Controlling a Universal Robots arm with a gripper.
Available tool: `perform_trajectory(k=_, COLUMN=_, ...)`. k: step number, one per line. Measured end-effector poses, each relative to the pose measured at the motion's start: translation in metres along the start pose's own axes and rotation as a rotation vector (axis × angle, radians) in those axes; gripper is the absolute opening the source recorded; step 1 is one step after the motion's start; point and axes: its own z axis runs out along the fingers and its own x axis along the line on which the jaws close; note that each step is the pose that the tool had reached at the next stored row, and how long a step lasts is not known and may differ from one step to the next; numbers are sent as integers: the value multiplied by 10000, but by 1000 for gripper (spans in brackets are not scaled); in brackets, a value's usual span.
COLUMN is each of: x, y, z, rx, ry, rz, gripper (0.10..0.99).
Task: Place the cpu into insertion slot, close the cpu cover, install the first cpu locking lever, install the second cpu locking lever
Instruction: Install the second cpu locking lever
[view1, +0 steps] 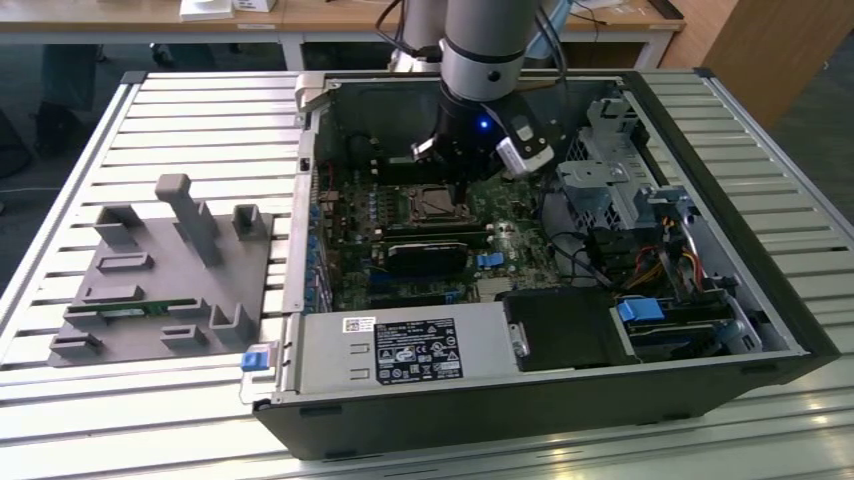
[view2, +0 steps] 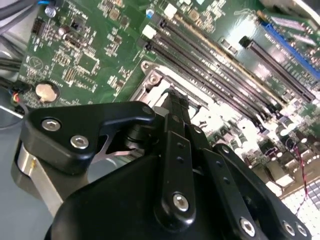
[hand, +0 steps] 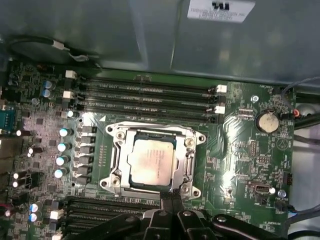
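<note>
The cpu (hand: 152, 160), a silvery square chip, lies in the insertion slot (hand: 150, 128) on the green motherboard (hand: 240, 150). The cpu cover (hand: 189, 160), a thin metal frame, lies flat around the chip. My gripper (hand: 170, 199) hangs just above the socket's edge with its black fingers pressed together and nothing between them. In the second wrist view the fingertips (view2: 176, 102) point down at the socket's metal frame (view2: 150, 80). In the exterior view the arm reaches into the open computer case and the slot (view1: 434, 203) shows just below the gripper. How the locking levers stand cannot be told.
Long black memory slots (hand: 145, 97) run beside the socket, with the case wall (hand: 150, 35) behind them. A black card (view1: 430, 255), a power supply (view1: 400, 350) and a drive cage (view1: 607, 170) crowd the case. A grey fixture (view1: 167, 270) stands on the exterior view's left.
</note>
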Motion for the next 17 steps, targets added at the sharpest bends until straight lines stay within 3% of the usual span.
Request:
perform_trajectory(k=3, x=1, y=-9, z=33, rx=-7, ry=5, rz=0, gripper=106)
perform_trajectory(k=6, x=1, y=-20, z=57, rx=-140, ry=-3, rz=-2, gripper=106)
perform_trajectory(k=13, x=12, y=-138, z=64, rx=-161, ry=-1, rz=-1, gripper=106)
perform_trajectory(k=17, x=74, y=-154, z=67, rx=-165, ry=-3, rz=-1, gripper=106)
